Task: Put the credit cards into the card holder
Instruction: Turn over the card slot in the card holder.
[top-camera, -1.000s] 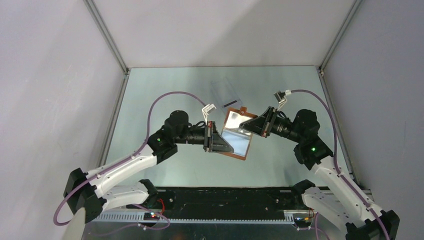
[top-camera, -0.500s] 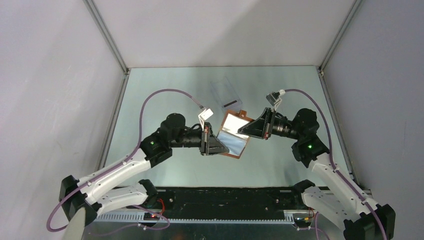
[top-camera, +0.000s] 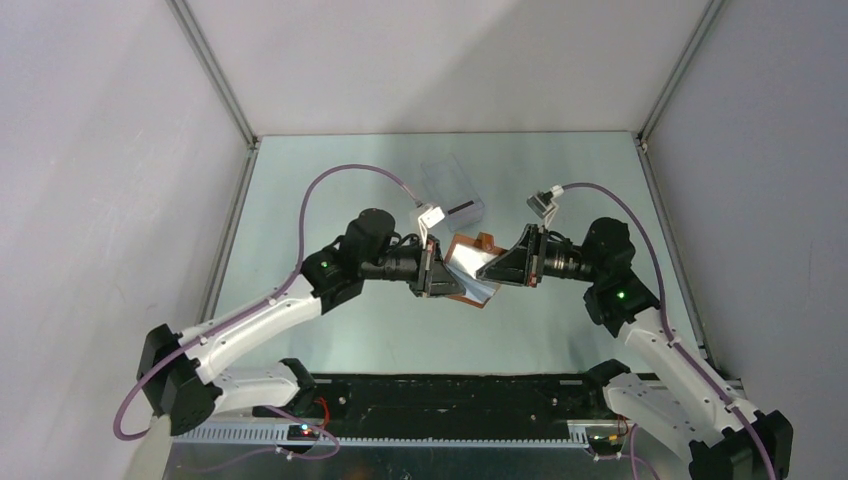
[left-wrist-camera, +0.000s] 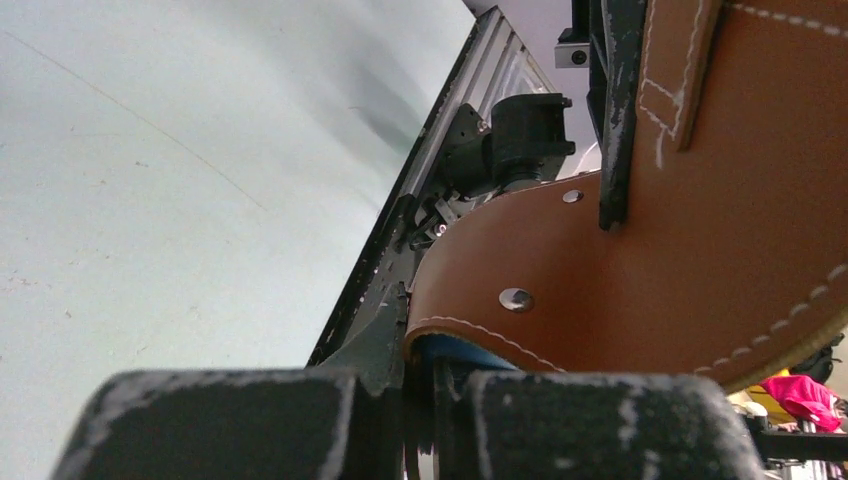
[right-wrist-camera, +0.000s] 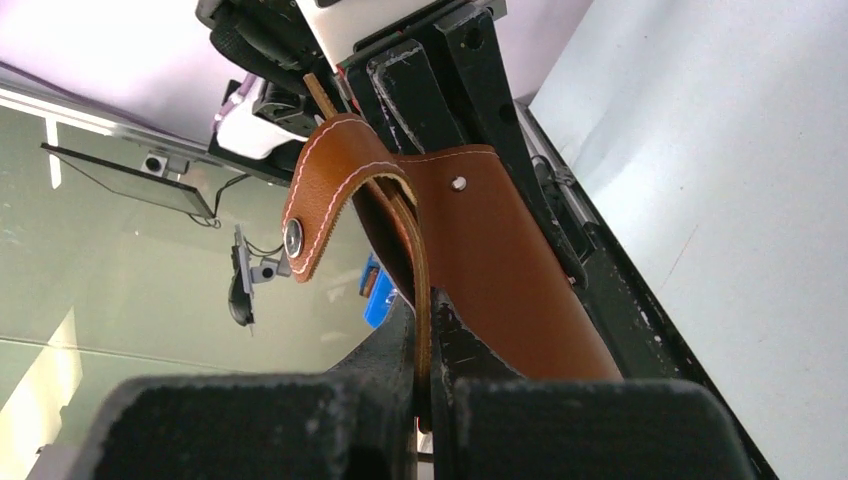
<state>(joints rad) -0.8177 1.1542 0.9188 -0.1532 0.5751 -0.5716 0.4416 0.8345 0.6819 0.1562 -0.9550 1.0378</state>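
Tan leather card holder (top-camera: 468, 262), held between both arms well above the table (top-camera: 330, 200), is folded tighter than a second ago. Left fingers (left-wrist-camera: 200, 425) and right fingers (right-wrist-camera: 250, 425) each clamp one edge. Beyond it, the credit cards (top-camera: 452, 188) lie unloaded; the pockets probably need reopening.

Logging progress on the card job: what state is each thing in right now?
left gripper: shut on an edge of the card holder.
right gripper: shut on the card holder's other side.
card holder: held up between the two, partly folded, snap tab unfastened.
credit cards: lying on the table beyond the holder, not in it.
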